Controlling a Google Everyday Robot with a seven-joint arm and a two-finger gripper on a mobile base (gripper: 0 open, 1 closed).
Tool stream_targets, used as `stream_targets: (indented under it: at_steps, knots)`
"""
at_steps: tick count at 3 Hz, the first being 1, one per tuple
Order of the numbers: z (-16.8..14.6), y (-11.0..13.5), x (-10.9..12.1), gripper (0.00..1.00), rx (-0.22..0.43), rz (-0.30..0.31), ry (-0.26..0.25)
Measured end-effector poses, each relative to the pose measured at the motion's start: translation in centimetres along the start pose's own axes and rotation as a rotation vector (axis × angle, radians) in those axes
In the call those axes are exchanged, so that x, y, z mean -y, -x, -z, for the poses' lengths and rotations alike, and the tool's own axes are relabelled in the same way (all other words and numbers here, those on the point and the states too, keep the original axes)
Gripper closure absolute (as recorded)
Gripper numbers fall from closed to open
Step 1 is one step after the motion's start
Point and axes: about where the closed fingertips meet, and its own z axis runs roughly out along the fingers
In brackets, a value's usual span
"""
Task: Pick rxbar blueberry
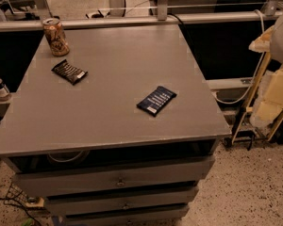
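From the camera view, my gripper (278,91) is the pale shape at the far right edge, off the side of the grey cabinet top (108,121) and well apart from everything on it. It is spread open.

The rxbar blueberry (156,100) lies flat on the right half of the top, at a slant, its white patch at the end nearer the front edge. Nothing touches it.

A black-brown bar wrapper (69,72) lies flat toward the back left, well apart from the blue bar. Just behind that, near the back left corner, a drink can (55,36) stands upright.

Below the top, the uppermost drawer (118,178) is shut.
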Motion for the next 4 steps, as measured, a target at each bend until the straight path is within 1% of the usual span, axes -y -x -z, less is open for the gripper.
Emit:
stream_targets:
  at_steps: [1, 2, 3, 4]
  knots:
    - [0.0, 0.0, 0.0, 0.0, 0.0, 0.0, 0.0]
    - [-2.4, 2.2, 1.1, 0.0, -0.021, 0.1, 0.027]
    - [-7.7, 7.1, 2.8, 0.0, -0.039, 0.3, 0.104]
    - [-14.1, 12.8, 3.8, 0.0, -0.043, 0.503, 0.175]
